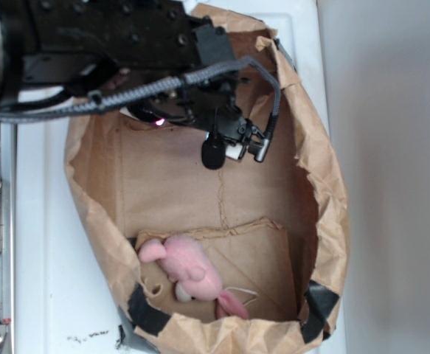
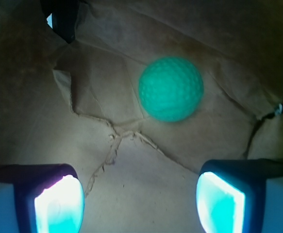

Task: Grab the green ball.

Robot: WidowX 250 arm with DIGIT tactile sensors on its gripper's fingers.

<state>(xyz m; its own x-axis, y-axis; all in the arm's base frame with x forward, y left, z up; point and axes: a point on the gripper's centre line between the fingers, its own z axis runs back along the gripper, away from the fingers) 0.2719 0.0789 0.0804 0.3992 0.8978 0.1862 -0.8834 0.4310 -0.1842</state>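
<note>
Ball (image 2: pixel 171 89): we see it only in the wrist view, mint green with a dimpled, knitted-looking surface, lying on creased brown paper ahead of the fingers and slightly toward the right one. Its edges are a little blurred. In the exterior view we cannot find it; the arm covers the top part of the bag.

Gripper (image 1: pixel 235 153): in the exterior view it hangs inside the bag near the top, with dark tips showing. We place it in the wrist view at (image 2: pixel 140 204).

Fingers (image 2: pixel 58 206): spread wide, one at each lower corner of the wrist view, with bare paper between them. They hold nothing and do not touch the ball. Both pads glare white and teal, so we cannot make out their surface, and the frame edge cuts off their lower parts.

Bag (image 1: pixel 333 214): brown paper, open toward the camera, its rim rolled and patched with black tape. Its top edge is hidden behind the arm.

Arm (image 1: pixel 89 37): black, crossing the upper left of the exterior view, cut off by the frame, with a braided cable running to the gripper.

Plush (image 1: pixel 189 273): pink, lying in the lower part of the bag, well apart from the gripper. We cannot tell its exact shape.

Table (image 1: pixel 45 243): white, under the bag.
</note>
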